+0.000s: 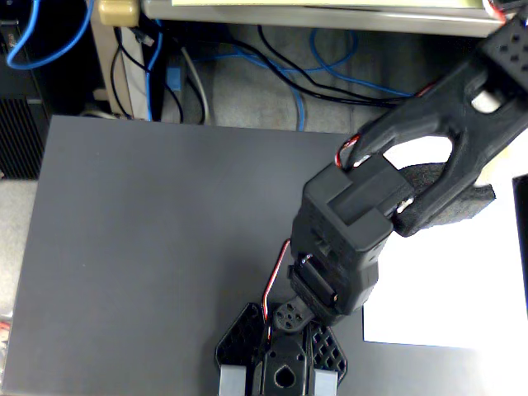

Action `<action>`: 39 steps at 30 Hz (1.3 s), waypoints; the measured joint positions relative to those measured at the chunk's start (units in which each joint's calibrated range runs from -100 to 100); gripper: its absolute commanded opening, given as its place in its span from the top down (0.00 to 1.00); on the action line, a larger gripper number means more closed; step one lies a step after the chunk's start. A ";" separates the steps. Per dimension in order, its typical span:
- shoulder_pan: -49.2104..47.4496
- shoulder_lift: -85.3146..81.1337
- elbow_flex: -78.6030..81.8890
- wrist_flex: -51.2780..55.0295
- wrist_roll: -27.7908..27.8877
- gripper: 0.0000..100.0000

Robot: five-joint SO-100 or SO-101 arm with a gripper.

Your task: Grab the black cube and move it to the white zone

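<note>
The black cube [466, 205] is a spongy black foam block lying on the white zone [445, 289], a white paper sheet at the right of the fixed view. The arm's upper link crosses above it and hides most of it. My gripper [280, 386] is out of view past the upper right, so I can't see if it holds anything. The two honeycomb-patterned plates at the bottom edge are part of the arm's base.
The dark grey mat [165, 247] fills the left and middle. Blue and black cables [305, 74] lie beyond its far edge, under a table edge at the top. A dark box [21, 124] stands at the upper left.
</note>
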 measured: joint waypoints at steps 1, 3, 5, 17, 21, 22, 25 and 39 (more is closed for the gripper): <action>0.00 0.00 -3.02 1.11 0.00 0.52; -0.96 0.00 -5.48 1.88 -0.21 0.51; -3.18 0.00 -5.85 2.05 -2.62 0.51; -39.51 -23.22 8.87 -2.40 -29.85 0.52; -42.69 -43.45 27.97 -9.76 -32.42 0.64; -42.98 -50.27 31.26 -10.10 -32.52 0.72; -45.13 -68.83 36.93 -10.10 -32.52 0.95; -45.05 -76.07 71.12 -24.99 -35.46 0.99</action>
